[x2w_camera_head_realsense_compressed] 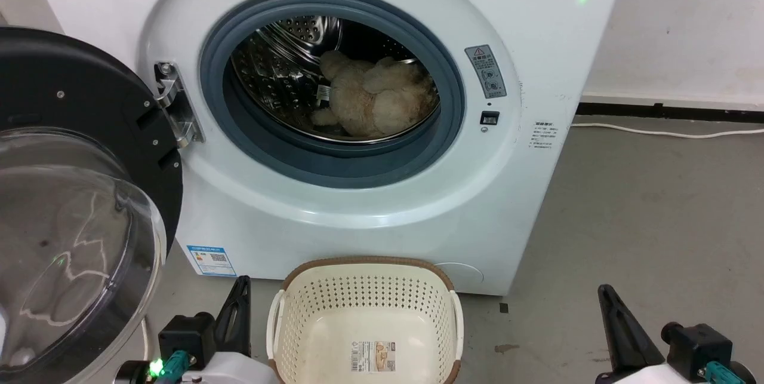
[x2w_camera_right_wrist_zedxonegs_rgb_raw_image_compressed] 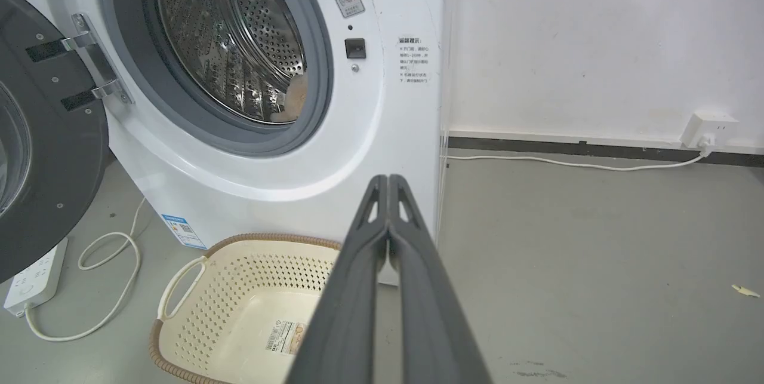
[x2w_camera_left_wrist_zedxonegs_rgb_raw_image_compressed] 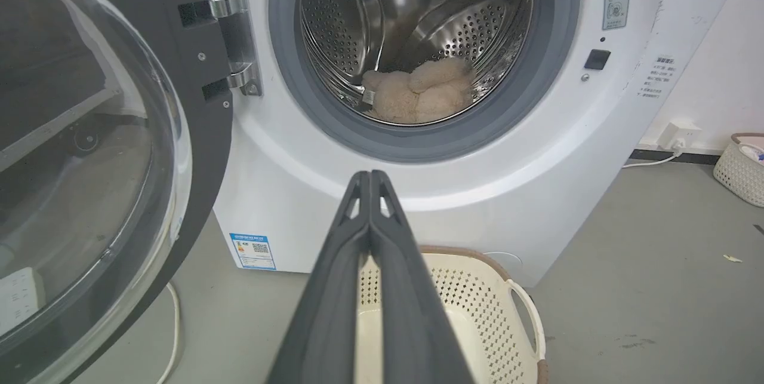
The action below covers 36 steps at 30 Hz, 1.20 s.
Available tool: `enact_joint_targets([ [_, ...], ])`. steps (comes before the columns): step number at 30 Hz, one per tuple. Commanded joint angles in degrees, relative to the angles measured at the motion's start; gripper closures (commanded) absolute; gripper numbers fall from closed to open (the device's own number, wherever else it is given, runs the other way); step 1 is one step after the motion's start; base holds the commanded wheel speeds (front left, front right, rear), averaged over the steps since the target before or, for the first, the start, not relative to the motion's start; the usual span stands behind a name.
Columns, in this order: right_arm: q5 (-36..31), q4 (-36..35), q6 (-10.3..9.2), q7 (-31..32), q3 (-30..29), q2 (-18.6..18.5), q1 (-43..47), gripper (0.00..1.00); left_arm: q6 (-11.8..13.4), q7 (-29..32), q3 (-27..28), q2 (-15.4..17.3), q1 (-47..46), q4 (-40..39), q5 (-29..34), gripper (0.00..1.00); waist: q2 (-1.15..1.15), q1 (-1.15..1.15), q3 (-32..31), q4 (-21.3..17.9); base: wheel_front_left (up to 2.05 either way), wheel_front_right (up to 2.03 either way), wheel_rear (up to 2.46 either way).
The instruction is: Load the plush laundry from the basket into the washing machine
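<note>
The cream-beige plush laundry (x2w_camera_head_realsense_compressed: pixel 377 100) lies inside the steel drum of the white washing machine (x2w_camera_head_realsense_compressed: pixel 525 181), whose round door (x2w_camera_head_realsense_compressed: pixel 77 205) stands swung open to the left. The same plush laundry (x2w_camera_left_wrist_zedxonegs_rgb_raw_image_compressed: pixel 421 91) rests at the drum's bottom in the left wrist view; a sliver of the plush laundry (x2w_camera_right_wrist_zedxonegs_rgb_raw_image_compressed: pixel 292 100) peeks past the seal in the right wrist view. The cream basket (x2w_camera_head_realsense_compressed: pixel 367 312) sits on the floor before the washer with just a label inside. My left gripper (x2w_camera_left_wrist_zedxonegs_rgb_raw_image_compressed: pixel 370 178) is shut with nothing held, left of the basket. My right gripper (x2w_camera_right_wrist_zedxonegs_rgb_raw_image_compressed: pixel 388 181) is shut too, right of the basket.
A white power strip (x2w_camera_right_wrist_zedxonegs_rgb_raw_image_compressed: pixel 36 279) with a looped cable lies on the floor under the open door. A wall socket (x2w_camera_right_wrist_zedxonegs_rgb_raw_image_compressed: pixel 707 127) and its cord run along the right wall. Another cream basket (x2w_camera_left_wrist_zedxonegs_rgb_raw_image_compressed: pixel 740 166) stands far right. Grey floor stretches right of the washer.
</note>
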Motion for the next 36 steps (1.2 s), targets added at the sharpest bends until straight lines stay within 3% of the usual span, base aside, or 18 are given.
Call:
enact_joint_targets([
  [1, -0.63, -0.52, 0.02, 0.41, 0.09, -0.02, -1.09, 1.00, -0.10, 0.46, 0.48, -0.23, -0.82, -0.52, 0.76, 1.00, 0.00, 0.00, 0.04, -0.02, 0.00, 0.00, 0.00],
  [36, -3.99, -2.64, 0.03, 4.41, 0.40, -0.03, -3.21, 1.00, -1.01, 3.59, 3.45, -1.90, -1.40, -3.09, 5.60, 1.00, 0.00, 0.00, 0.76, -0.35, 0.00, 0.00, 0.00],
])
